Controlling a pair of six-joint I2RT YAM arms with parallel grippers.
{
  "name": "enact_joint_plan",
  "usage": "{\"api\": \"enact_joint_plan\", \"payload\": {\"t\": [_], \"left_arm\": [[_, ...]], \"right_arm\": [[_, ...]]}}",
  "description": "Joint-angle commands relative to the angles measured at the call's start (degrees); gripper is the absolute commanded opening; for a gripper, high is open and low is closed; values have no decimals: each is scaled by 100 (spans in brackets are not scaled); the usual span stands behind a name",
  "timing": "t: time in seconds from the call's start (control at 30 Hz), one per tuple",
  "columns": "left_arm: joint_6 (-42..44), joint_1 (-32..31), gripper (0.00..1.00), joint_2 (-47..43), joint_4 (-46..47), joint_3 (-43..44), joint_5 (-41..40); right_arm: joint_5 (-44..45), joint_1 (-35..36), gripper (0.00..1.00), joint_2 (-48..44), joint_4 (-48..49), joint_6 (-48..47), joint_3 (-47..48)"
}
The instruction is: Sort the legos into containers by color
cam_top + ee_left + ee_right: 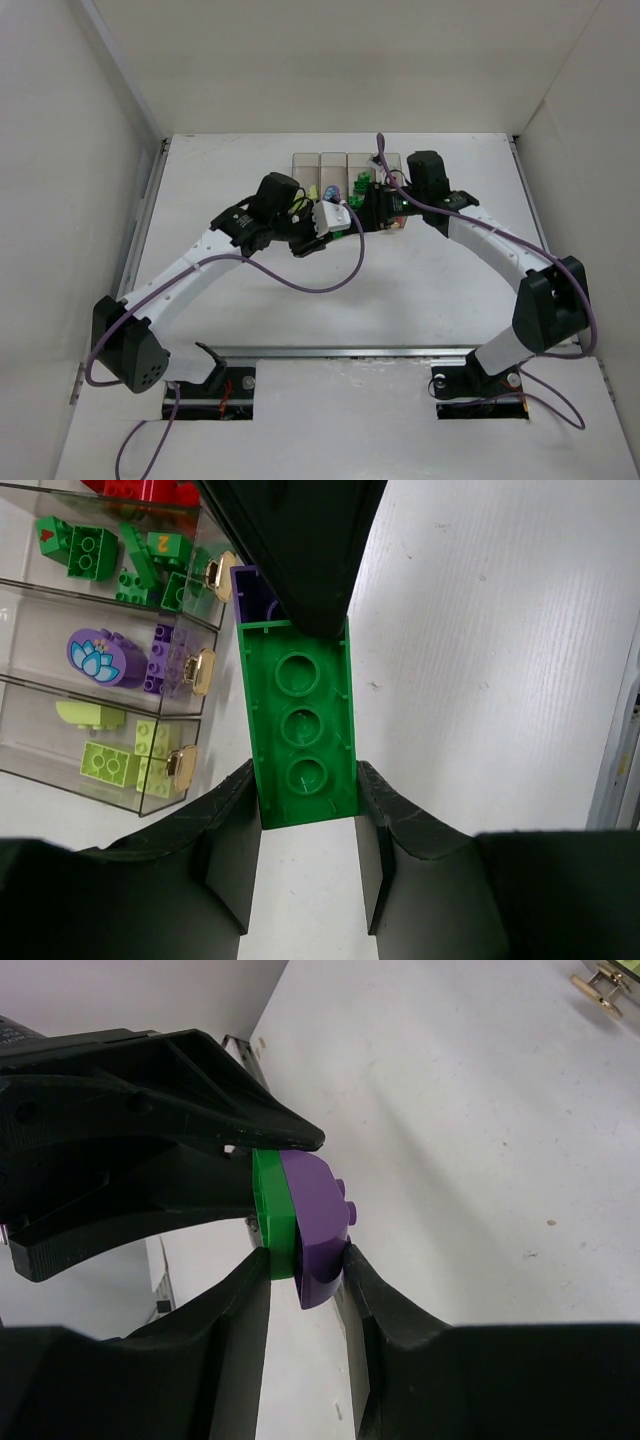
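One green brick (303, 740) and one purple brick (318, 1225) are pressed face to face into a single piece. It is held off the worktop (420, 290), just beside the latch end of the containers (100, 705). The green brick is long and flat, its hollow underside showing three round sockets in a line. The purple one is shorter, with a rounded top and small studs on one side.

Both arms hold this piece. The left gripper (305, 800) has its jaws clenched on the green brick's long sides. The right gripper (305, 1260) pinches across the pair, with one finger on the green face and the other on the purple.

The containers are four clear bins in a row:
- **Red bin:** the red pieces are cut off by the frame edge.
- **Green bin:** about six green bricks.
- **Purple bin:** a round purple piece with a pale flower print, and purple bricks beside it.
- **Yellow-green bin:** at least three yellow-green bricks.

Three gold latches (200, 670) show on the bin ends.

On the side away from the containers, white worktop runs out to a metal rail (618, 760). White walls (60, 150) stand to the left, to the right and behind the containers.
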Motion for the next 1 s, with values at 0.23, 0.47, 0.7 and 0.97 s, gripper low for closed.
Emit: {"api": "enact_joint_plan", "payload": {"t": [0.23,0.47,0.7,0.97], "left_arm": [[9,50,0,-268,310,-112,389],[9,50,0,-268,363,-165,389],[62,50,0,-374,310,-279,284],[62,50,0,-374,363,-279,284]], "right_arm": [[-383,29,45,-9,291,60,254],[-384,29,68,-62,291,60,255],[-85,-242,60,-220,291,183,202],[-286,-243,44,-115,291,236,149]]}}
